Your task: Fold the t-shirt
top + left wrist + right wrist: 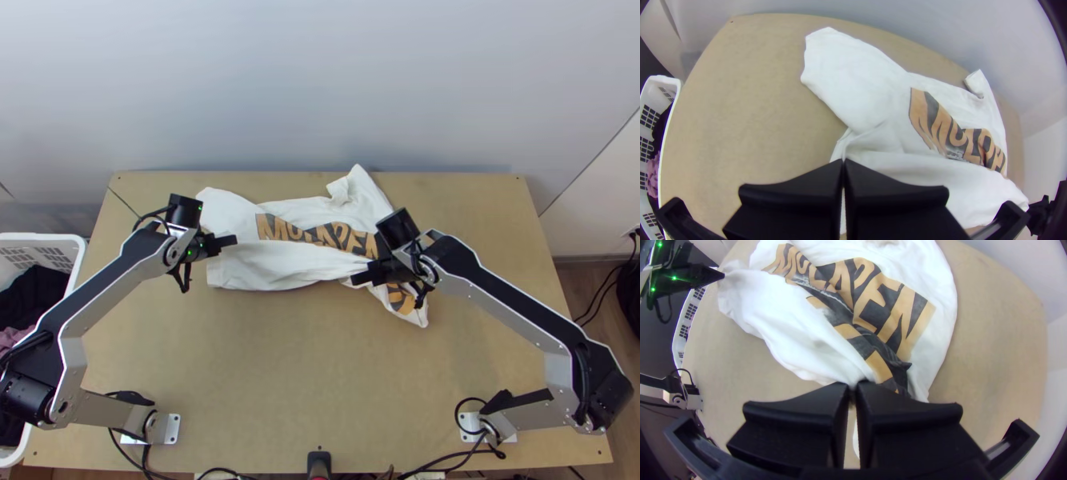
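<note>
The white t-shirt [268,260] with an orange and dark print lies bunched and partly doubled over across the table's far half. Its lower left edge is pinched by my left gripper [232,240], and a near fold close to the print by my right gripper [357,280]. In the left wrist view the left gripper [843,162] is shut on white cloth, with more shirt [853,80] spread beyond. The right gripper [853,387] in the right wrist view has its fingers closed on a gathered fold of the shirt [787,329]. A corner of the shirt hangs toward the near right.
The wooden table [280,376] shows bare surface on its near side. A white basket [78,254] holding dark and pink cloth stands off the left edge. Cables lie along the near edge, and a small black device [319,464] sits at its middle.
</note>
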Robot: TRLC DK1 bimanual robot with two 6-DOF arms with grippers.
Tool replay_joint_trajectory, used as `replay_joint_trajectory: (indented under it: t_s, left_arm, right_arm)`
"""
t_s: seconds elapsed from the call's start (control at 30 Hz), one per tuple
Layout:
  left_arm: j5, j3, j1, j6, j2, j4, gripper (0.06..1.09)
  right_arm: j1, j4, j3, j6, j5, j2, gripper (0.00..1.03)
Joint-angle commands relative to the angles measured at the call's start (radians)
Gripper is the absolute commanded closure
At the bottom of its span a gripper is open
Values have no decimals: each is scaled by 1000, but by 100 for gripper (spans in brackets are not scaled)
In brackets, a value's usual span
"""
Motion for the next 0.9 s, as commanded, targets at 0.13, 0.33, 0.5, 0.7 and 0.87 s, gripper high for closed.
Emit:
replay_joint_trajectory:
  t_s: [0.13, 0.33, 0.5, 0.7, 0.87]
  left_arm:
    - [68, -84, 3, -3, -10, 0, 100]
    - [146, -68, 3, -11, -10, -135, 57]
    - [179, -54, -6, 35, -8, -280, 32]
    - [205, -53, -10, 46, 4, -299, 26]
    - [205, 19, -37, 34, 62, -297, 26]
  right_arm:
    - [-13, -33, -52, 0, -16, -14, 100]
    - [-19, -35, -72, 5, -39, -22, 100]
    - [-21, -35, -92, 6, -48, -31, 100]
    - [-21, -33, -99, 8, -54, -42, 100]
    - [-16, -38, -103, 6, -68, -54, 100]
